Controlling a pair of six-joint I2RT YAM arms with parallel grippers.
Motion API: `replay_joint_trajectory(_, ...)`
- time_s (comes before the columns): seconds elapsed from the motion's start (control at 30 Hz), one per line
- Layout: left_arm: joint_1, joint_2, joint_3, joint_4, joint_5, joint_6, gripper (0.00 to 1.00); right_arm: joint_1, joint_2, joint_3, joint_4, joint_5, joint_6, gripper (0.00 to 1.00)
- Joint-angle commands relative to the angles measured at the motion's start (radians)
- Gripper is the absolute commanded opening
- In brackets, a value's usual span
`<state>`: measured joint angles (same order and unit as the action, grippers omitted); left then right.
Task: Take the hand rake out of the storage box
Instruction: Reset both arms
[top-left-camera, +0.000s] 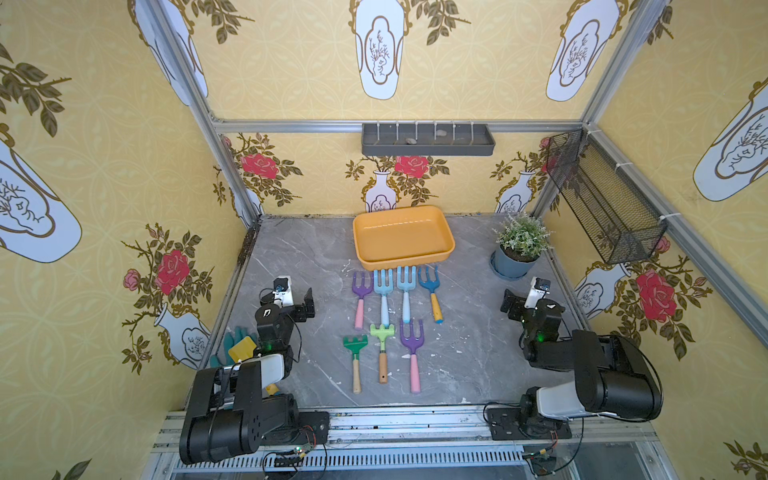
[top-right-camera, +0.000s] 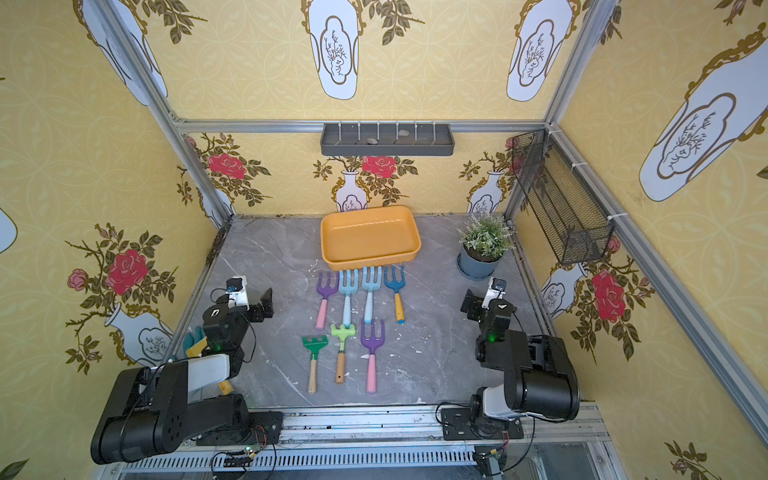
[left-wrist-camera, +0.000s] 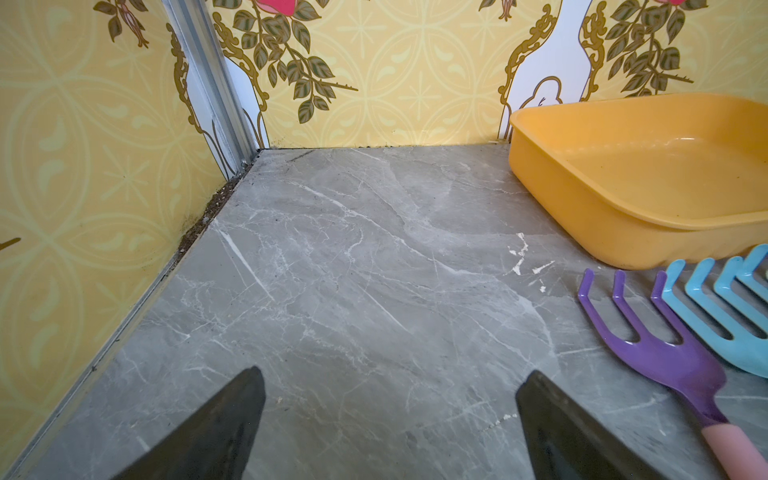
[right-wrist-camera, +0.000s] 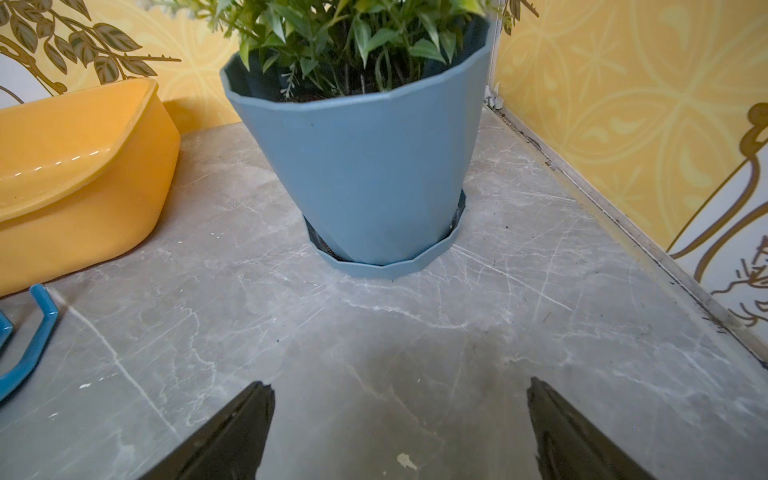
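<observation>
Storage box (top-left-camera: 401, 240) at the back of the table (top-left-camera: 299, 257), empty in both top views; task not complete, rakes still left to lift. Seven hand rakes (top-left-camera: 355, 345) lie in two rows on the table just in front of the box; which one the task means, cannot tell. Left pincer (left-wrist-camera: 395, 374) and right pincer (right-wrist-camera: 400, 382) spread, holding nothing, over bare table. Wrist views cut the box off; whether the far row's tines touch its rim is unclear; items behind the left arm are mostly hidden
</observation>
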<state>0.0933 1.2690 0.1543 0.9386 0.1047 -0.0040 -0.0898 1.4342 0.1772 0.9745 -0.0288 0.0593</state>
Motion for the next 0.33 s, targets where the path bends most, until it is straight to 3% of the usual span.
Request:
replay_joint_trajectory(0.0,0.001,-0.001,-0.001,0.019,0.007,0.008,1.0,0.0,0.002,-0.001,0.065,-0.004,0.01,0.97)
replay_joint_trajectory(0.3,0.002,0.0,-0.001,0.018,0.008,0.007,1.0,0.0,-0.001,-0.005,0.069,-0.012,0.002,0.98)
